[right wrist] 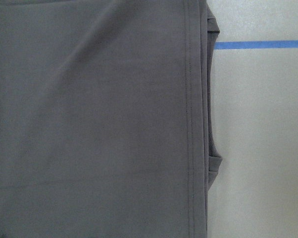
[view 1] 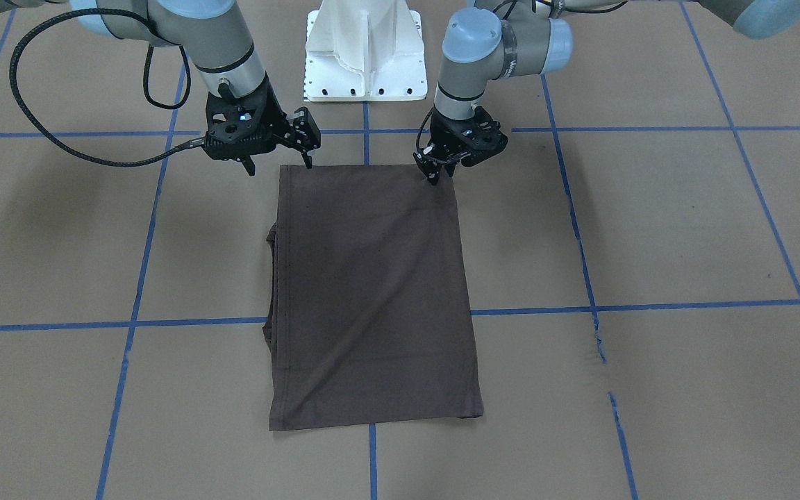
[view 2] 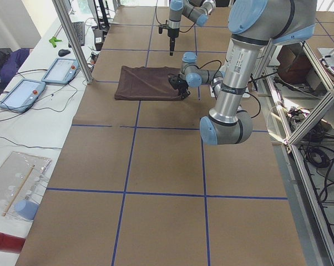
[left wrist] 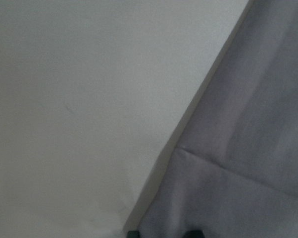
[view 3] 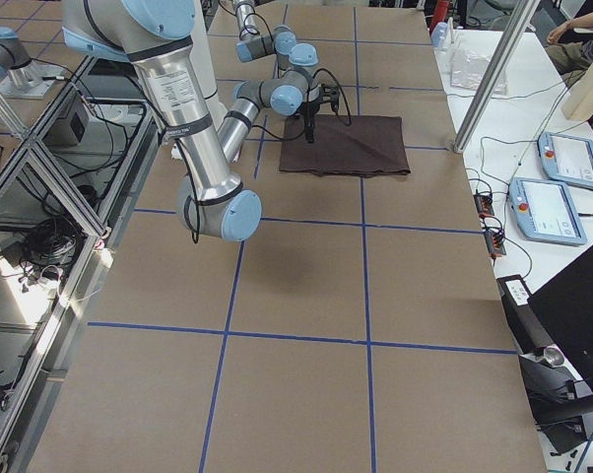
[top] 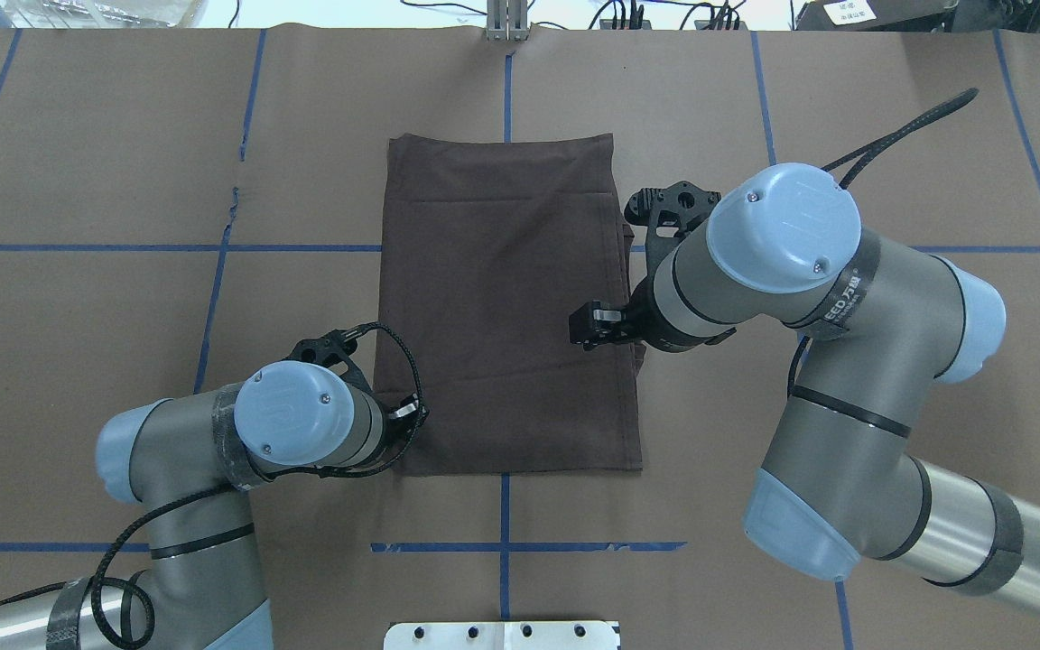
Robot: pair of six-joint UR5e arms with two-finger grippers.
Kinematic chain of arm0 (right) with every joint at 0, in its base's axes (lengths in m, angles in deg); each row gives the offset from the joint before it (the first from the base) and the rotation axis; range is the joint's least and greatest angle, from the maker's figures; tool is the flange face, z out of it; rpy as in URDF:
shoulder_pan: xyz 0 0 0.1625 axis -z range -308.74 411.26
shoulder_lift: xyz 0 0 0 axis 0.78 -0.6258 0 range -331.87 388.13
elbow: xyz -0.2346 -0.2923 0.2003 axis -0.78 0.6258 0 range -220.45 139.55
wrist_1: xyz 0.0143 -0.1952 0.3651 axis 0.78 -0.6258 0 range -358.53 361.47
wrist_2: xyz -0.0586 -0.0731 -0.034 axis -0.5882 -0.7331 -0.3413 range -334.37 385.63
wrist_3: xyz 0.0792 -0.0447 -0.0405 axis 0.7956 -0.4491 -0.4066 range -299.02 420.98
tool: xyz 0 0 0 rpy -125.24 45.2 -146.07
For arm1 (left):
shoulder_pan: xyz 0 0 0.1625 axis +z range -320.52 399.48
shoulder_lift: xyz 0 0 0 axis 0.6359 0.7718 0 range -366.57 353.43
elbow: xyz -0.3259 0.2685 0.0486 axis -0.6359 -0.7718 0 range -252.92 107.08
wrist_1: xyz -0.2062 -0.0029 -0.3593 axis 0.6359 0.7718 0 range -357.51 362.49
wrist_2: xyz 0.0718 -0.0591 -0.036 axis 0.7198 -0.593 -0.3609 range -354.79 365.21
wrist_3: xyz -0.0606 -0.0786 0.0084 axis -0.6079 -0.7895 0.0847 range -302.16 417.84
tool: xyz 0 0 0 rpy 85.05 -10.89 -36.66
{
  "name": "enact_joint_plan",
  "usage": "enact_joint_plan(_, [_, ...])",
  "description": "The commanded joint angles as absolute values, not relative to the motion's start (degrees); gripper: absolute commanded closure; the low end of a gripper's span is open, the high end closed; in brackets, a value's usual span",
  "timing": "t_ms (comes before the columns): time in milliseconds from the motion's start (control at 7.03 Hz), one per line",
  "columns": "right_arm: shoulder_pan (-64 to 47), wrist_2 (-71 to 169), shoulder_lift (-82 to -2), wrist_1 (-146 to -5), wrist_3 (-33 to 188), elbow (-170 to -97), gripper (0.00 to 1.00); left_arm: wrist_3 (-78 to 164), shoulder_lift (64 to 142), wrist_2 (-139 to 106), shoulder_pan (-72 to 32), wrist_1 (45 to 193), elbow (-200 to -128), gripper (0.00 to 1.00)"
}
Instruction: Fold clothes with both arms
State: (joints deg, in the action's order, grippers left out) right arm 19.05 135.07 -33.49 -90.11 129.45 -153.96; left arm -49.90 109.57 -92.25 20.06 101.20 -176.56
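My T-shirt (view 1: 372,292) lies folded narrow; the crosswise fold looks next, needing both near corners pinched. My right jaws gape empty above one. My left jaws, part open, do not yet grip the other.

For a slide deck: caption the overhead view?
Left gripper and right gripper poised at a folded brown T-shirt's robot-side end.

arms (top: 854,397): grey metal | joint caps (top: 782,226): light blue | cables (top: 913,126): black
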Motion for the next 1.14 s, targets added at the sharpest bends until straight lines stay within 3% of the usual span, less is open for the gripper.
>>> enact_joint_plan(0, [18.8, 135.5, -33.5, -90.1, 129.4, -154.0, 0.0, -49.6, 109.5, -92.3, 20.1, 99.6, -176.6, 0.39])
enact_joint_plan(427, [18.8, 135.7, -33.6, -90.1, 129.4, -154.0, 0.0, -49.7, 109.6, -92.3, 20.8, 97.9, -177.8, 0.39])
enact_joint_plan(569, [18.6, 136.1, -33.6, -90.1, 129.4, -154.0, 0.0, -49.7, 109.6, -92.3, 20.9, 97.5, -178.3, 0.42])
enact_joint_plan(711, [18.6, 136.1, -33.6, -90.1, 129.4, -154.0, 0.0, -49.7, 109.6, -92.3, 21.3, 97.5, -178.3, 0.55])
enact_joint_plan(995, [18.2, 136.4, -33.6, -90.2, 129.4, -154.0, 0.0, -49.7, 109.6, -92.3, 21.7, 97.5, -178.2, 0.55])
